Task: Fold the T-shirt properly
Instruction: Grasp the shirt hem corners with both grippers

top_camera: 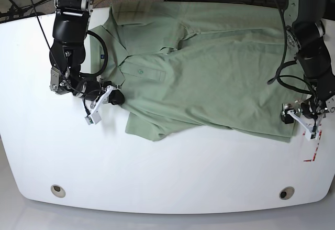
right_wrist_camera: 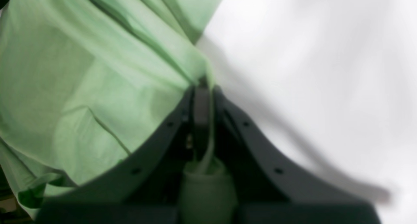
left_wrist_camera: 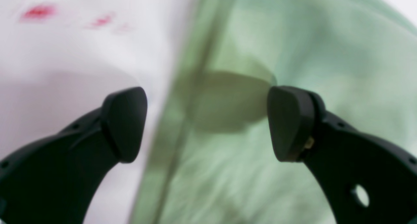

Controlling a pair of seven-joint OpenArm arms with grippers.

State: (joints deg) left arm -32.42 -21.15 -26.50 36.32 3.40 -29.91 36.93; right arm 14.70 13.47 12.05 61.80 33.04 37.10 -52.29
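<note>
Fabric fills most of what my two wrist cameras see: the T-shirt [top_camera: 209,73], pale sage green with a collar and a button placket, lies spread across the white worktop [top_camera: 167,172], collar toward the side where my right arm stands and hem toward my left arm.

My right hand [right_wrist_camera: 202,87] is pressed together on a pinch of the shirt's cloth. In the right wrist view the green knit gathers into folds that run straight into the closed tips, and a strip of it passes between the fingers and bunches below them. In the base view this hand sits at the shirt's edge just below the collar, near the short sleeve [top_camera: 149,128] that lies flat toward the front of the worktop.

My left hand [left_wrist_camera: 207,123] stands wide apart and grips nothing. Its two dark fingertips [left_wrist_camera: 125,123] hang above the shirt's border, one over bare white worktop and the other over green cloth, with a seam line running between them. Its shadow falls on the fabric under the gap. In the base view this hand is at the hem corner [top_camera: 282,133]. Red marks [left_wrist_camera: 39,11] show on the worktop beyond it, blurred in the left wrist view.
</note>
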